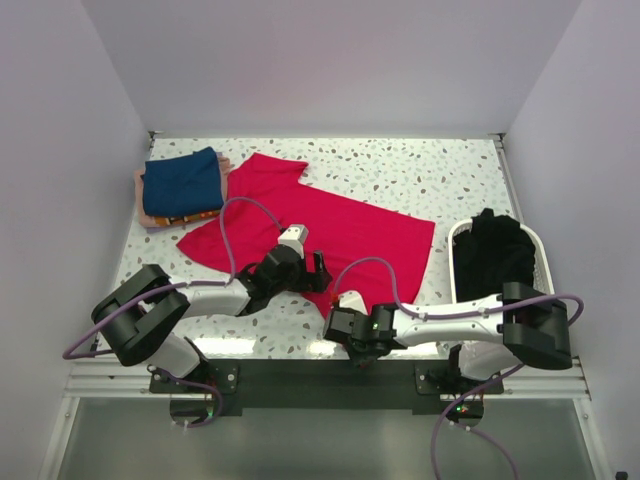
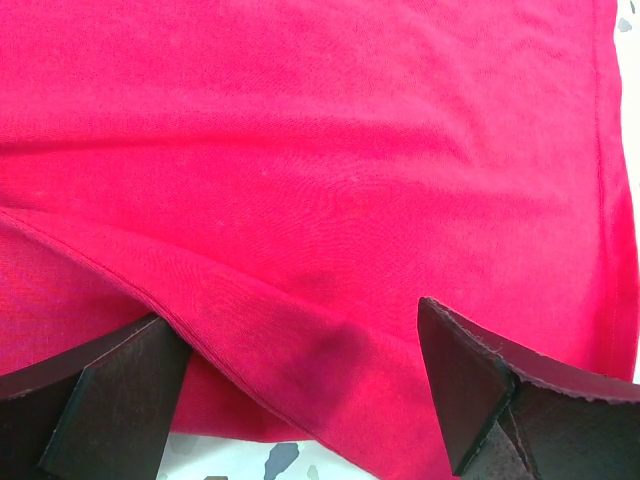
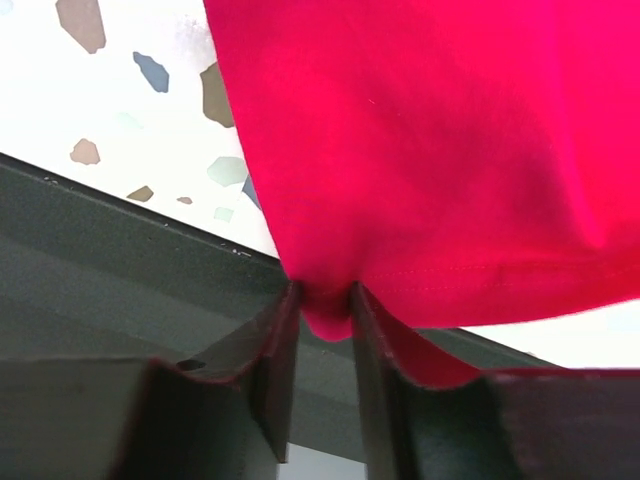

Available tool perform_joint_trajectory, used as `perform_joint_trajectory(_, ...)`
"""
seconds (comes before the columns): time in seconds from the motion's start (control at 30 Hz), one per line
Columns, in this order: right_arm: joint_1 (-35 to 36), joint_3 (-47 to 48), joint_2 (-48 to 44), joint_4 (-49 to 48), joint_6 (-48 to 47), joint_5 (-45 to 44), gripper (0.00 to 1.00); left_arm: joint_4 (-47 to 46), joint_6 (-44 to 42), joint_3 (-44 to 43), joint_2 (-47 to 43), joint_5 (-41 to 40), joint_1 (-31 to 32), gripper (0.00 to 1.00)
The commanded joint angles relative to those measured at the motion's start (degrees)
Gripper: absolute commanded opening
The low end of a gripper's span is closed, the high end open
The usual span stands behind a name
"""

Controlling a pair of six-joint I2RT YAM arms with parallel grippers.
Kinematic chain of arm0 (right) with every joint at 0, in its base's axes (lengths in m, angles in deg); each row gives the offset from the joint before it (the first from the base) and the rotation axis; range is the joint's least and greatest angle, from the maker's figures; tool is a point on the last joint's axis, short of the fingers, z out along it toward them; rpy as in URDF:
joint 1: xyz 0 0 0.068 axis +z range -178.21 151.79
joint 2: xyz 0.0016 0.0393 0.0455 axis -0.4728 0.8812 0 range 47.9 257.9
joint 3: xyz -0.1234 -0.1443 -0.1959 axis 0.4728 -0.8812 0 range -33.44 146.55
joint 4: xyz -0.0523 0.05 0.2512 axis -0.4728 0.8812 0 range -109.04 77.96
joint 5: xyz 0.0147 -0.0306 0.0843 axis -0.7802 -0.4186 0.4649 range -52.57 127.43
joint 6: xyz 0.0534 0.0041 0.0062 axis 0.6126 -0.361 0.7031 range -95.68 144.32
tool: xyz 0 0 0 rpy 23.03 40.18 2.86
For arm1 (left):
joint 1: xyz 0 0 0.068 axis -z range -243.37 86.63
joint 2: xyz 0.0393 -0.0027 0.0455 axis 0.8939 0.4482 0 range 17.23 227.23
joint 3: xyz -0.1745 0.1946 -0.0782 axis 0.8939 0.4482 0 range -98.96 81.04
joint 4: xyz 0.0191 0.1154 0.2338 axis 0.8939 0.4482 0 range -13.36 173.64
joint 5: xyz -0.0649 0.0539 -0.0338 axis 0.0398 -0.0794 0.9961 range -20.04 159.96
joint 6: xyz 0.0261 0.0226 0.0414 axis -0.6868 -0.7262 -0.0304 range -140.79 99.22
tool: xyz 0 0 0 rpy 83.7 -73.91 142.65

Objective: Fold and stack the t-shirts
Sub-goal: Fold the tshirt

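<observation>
Lying spread across the middle of the speckled counter point(image 1: 430, 170) in the overhead view, the red t-shirt point(image 1: 340, 225) has its collar toward the upper left of the frame and its hem toward the lower right. The left pincer point(image 2: 300, 350) hangs over the shirt's near edge at centre frame, released, jaws wide apart. In its wrist view the dark fingers point(image 2: 120, 390) stand to either side of a raised fold of red cloth without closing on it. The right pincer point(image 3: 325, 305) sits at the lower centre of the overhead view, at the counter's near edge, clenched on the shirt's hem. Its wrist view shows a small tuck of red fabric squeezed between the two fingers point(image 3: 275, 370). At the upper left, a folded navy t-shirt point(image 1: 182, 180) rests on a pink t-shirt point(image 1: 143, 205). At the right, a white basket point(image 1: 540, 243) holds black t-shirts point(image 1: 495, 250).
</observation>
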Motion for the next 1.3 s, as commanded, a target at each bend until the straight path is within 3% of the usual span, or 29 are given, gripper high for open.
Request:
perform_joint_trajectory(0.0,1.45,-0.35,0.16,0.76,2.92,-0.51,0.29,9.07,0.79,2.25,2.97,0.93,0.06,0.98)
perform_joint_trajectory(0.23,1.54,1.65,-2.03,6.19,3.46,-2.7,0.0,10.21,0.09,1.02,2.01,0.4,0.06,0.98)
perform_joint_trajectory(0.53,-2.23,6.06,-13.98,15.35,3.99,-8.68,0.0,13.54,-2.19,-2.15,-0.19,-1.27,0.06,0.98)
perform_joint_trajectory(0.8,-16.2,4.48,-19.44,16.14,-4.62,-8.5,0.0,14.6,-5.62,-2.41,-3.79,-0.92,0.06,0.98)
perform_joint_trajectory(1.07,-26.83,4.74,-16.99,14.91,-13.76,-9.03,0.0,16.18,-7.12,-3.47,-3.27,-2.59,-0.03,0.99)
perform_joint_trajectory(1.27,-30.61,4.04,-14.79,14.73,-15.7,-8.86,0.0,16.36,-6.77,-3.2,-3.88,-2.94,-0.12,0.99)
